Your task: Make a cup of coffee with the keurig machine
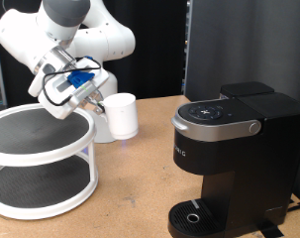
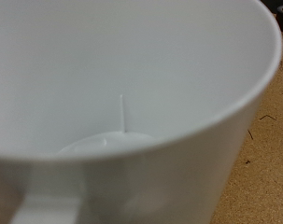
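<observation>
- Exterior view: the gripper (image 1: 93, 102) hung low at the exterior view's left, just beside the cup (image 1: 120, 115), its fingertips at the cup's rim on the side away from the keurig (image 1: 229, 164).
- The cup hung in the gripper's grasp above the wooden table (image 1: 130, 188), between a white two-tier stand (image 1: 41, 164) and the keurig, well apart from the drip tray (image 1: 194, 216).
- The keurig's lid looked shut, and nothing stood on its tray.
- From this view I could not tell how the fingers held the cup wall; the hand hid that.
- Wrist view: the cup (image 2: 132, 103) filled nearly the whole picture, seen from just above its rim, with the empty white inside and a thin line on the far wall.
- A strip of table (image 2: 267, 140) showed at one edge. No fingertip was plainly visible, so the grip remained unclear.
- Risk, as I judged it: a pinch on one thin wall could slip or tilt the cup while held up, since the weight hangs off to one side.
- Only the exterior view showed the keurig and stand; only the wrist view showed the cup empty.
</observation>
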